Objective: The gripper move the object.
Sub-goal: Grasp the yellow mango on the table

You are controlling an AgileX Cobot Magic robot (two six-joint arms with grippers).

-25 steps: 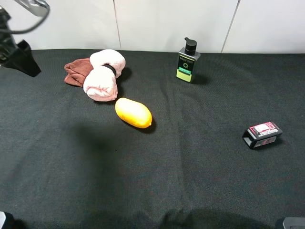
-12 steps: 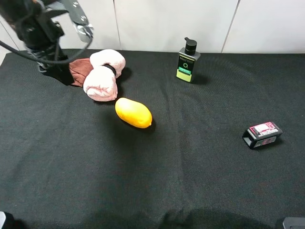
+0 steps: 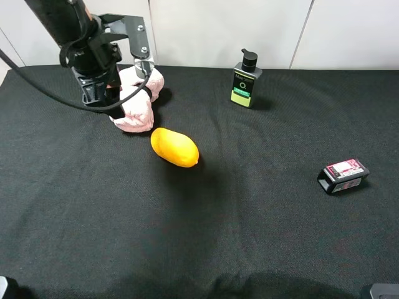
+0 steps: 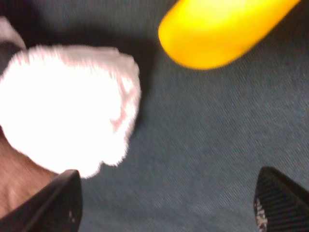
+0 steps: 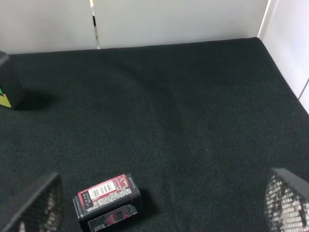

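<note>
The yellow-orange oval object lies on the black cloth just right of a rolled pink towel. My left gripper, a black claw with a silver-white plate, hangs over the towel's left end, up and left of the object. In the left wrist view the left gripper is open and empty, with the object blurred ahead and the towel beside it. My right gripper is open and empty, far from the object.
A pump bottle stands at the back middle. A small black box with a pink label lies at the right and shows in the right wrist view. A brown cloth lies under the towel. A white wall runs along the back.
My left arm has swung in from the far left to over the pink towel, nearer the object. The object, bottle and box have not moved.
</note>
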